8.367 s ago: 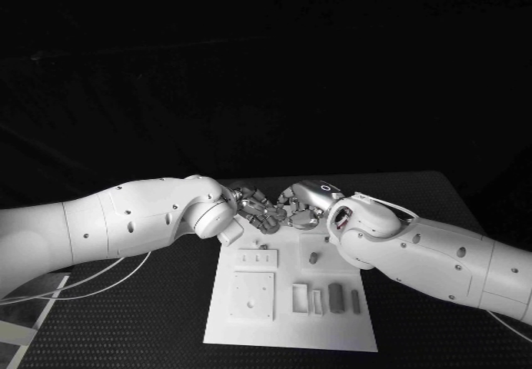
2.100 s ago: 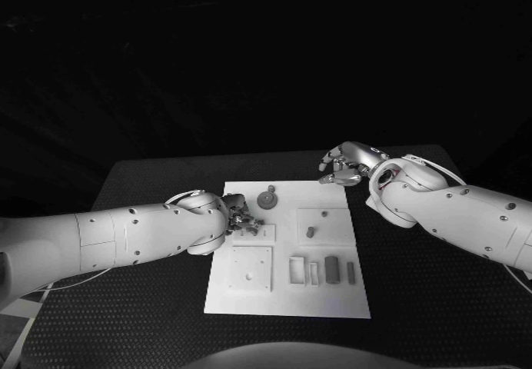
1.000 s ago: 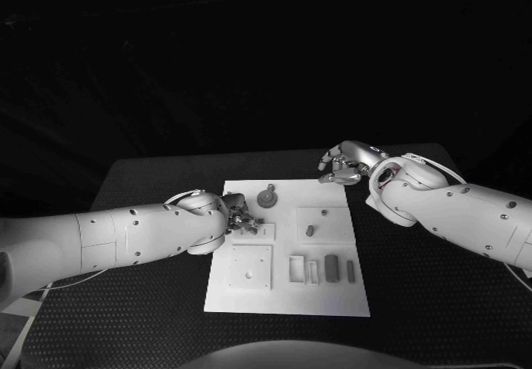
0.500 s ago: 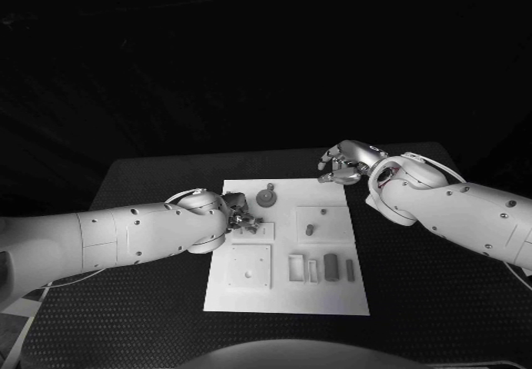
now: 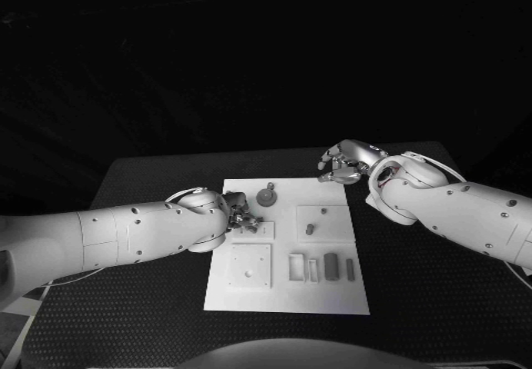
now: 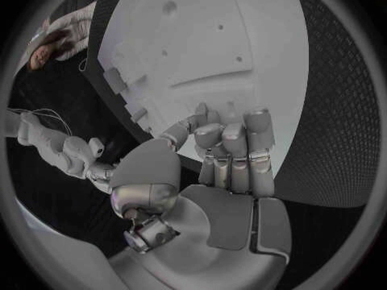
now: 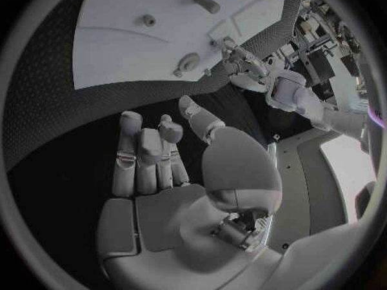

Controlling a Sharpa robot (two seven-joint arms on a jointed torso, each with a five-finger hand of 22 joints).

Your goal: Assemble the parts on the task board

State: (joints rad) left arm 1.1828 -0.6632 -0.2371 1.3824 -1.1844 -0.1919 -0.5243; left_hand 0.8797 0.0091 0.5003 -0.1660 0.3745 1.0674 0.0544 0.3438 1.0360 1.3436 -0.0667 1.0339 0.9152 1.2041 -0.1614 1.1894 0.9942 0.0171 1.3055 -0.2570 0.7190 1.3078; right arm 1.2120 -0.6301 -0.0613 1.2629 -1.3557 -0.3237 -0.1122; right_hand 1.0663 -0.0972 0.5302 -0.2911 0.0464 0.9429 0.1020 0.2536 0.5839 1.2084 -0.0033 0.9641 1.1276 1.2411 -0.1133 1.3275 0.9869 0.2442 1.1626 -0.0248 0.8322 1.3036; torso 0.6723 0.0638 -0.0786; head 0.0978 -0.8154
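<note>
The white task board [image 5: 286, 254] lay in the middle of the black bench [image 5: 133, 307], with a round grey part [image 5: 267, 198] near its far edge, a small peg [image 5: 311, 229] in its middle and several upright bars [image 5: 331, 268] toward its near right side. The left hand [image 5: 243, 218] hovered over the board's left edge with its fingers [image 6: 234, 142] curled in together, and whether they pinched anything could not be told. The right hand [image 5: 346, 163] hung just past the board's far right corner, over the bench, its fingers [image 7: 145, 148] curled in on nothing.
</note>
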